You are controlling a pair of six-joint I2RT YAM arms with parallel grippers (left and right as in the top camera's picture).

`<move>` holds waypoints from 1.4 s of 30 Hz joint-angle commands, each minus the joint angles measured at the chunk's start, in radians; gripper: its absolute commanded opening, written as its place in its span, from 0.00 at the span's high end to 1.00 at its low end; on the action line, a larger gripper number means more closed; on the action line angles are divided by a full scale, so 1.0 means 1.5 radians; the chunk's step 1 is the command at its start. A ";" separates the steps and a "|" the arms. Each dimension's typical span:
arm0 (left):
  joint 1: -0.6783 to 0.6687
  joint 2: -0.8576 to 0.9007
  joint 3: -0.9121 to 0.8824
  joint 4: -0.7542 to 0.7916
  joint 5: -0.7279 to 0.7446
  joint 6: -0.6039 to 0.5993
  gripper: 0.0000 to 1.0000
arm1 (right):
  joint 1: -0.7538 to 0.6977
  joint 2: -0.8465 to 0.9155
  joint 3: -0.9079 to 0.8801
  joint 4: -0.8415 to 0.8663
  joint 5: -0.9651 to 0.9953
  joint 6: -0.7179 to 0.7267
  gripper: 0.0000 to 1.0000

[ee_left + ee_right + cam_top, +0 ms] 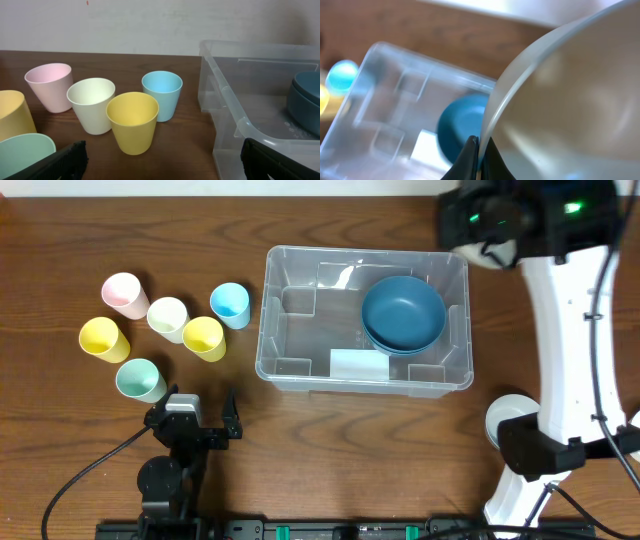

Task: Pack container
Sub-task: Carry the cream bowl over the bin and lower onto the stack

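Observation:
The clear plastic container [266, 310] stands mid-table with a white label on its base and stacked dark blue bowls [402, 313] in its right half. My right gripper [480, 150] is shut on the rim of a white bowl [570, 100], held high above the container [385, 100] and the blue bowls [460, 122]. In the overhead view the right gripper [485, 225] is over the container's far right corner. My left gripper [195, 420] is open and empty, held above the table in front of the cups, left of the container [235, 115].
Several pastel cups stand left of the container: pink [124, 294], cream [167, 318], blue [230, 304], two yellow [204, 337], [104, 339], and green [140, 380]. Another white bowl [508, 416] lies by the right arm's base.

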 commanded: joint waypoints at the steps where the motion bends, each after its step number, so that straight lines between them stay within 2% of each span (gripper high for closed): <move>1: -0.002 -0.004 -0.020 -0.007 -0.008 0.006 0.02 | 0.053 0.024 -0.035 -0.024 0.022 -0.012 0.98; 8: -0.002 -0.004 -0.020 -0.007 -0.008 0.006 0.02 | 0.110 0.024 -0.179 -0.013 0.071 0.014 0.98; 16: -0.002 -0.004 -0.020 -0.007 -0.008 0.006 0.02 | 0.110 0.024 -0.347 0.087 0.060 0.017 0.99; 32: -0.002 -0.004 -0.020 -0.007 -0.008 0.006 0.02 | 0.113 0.026 -0.471 0.269 0.005 -0.042 0.95; 34: -0.002 -0.004 -0.020 -0.007 -0.008 0.006 0.02 | 0.114 0.027 -0.482 0.276 -0.001 -0.042 0.89; 35: -0.002 -0.004 -0.020 -0.007 -0.008 0.006 0.02 | 0.116 0.027 -0.487 0.278 -0.005 -0.043 0.80; 37: -0.002 -0.004 -0.020 -0.007 -0.008 0.006 0.02 | 0.121 0.027 -0.493 0.276 -0.007 -0.053 0.57; 38: -0.002 -0.004 -0.020 -0.007 -0.008 0.006 0.02 | 0.125 0.027 -0.493 0.272 -0.007 -0.054 0.50; 40: -0.002 -0.004 -0.020 -0.007 -0.008 0.006 0.02 | 0.132 0.026 -0.492 0.268 -0.007 -0.059 0.45; 42: -0.002 -0.004 -0.020 -0.007 -0.008 0.006 0.02 | 0.139 0.024 -0.492 0.268 -0.007 -0.060 0.45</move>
